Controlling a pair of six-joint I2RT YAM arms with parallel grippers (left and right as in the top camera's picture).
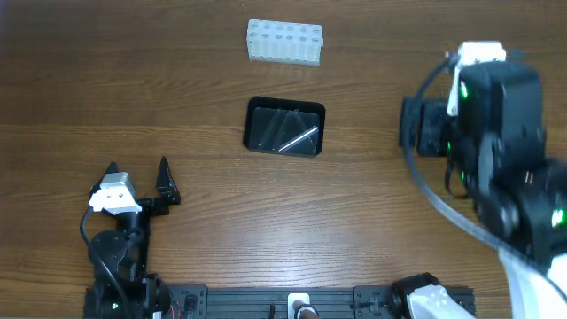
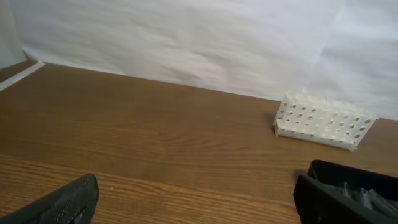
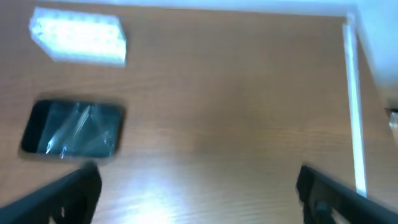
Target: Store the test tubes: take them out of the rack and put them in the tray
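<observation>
Both spread, empty: left gripper [image 1: 138, 170], right gripper [image 3: 199, 193]. White rack [image 1: 284, 42] just beyond black tray [image 1: 251, 126] holding test tubes [image 1: 298, 137].

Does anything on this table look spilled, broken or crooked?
Nothing stands out. The white rack stands upright and the black tray lies flat near it. The clear tubes lie slanted and a little jumbled, but all inside the tray.

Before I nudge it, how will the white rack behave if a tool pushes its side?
The white rack looks like perforated plastic and seems empty, so it is probably light and stiff. Low and wide, it should slide on the smooth wooden table rather than tip.
</observation>
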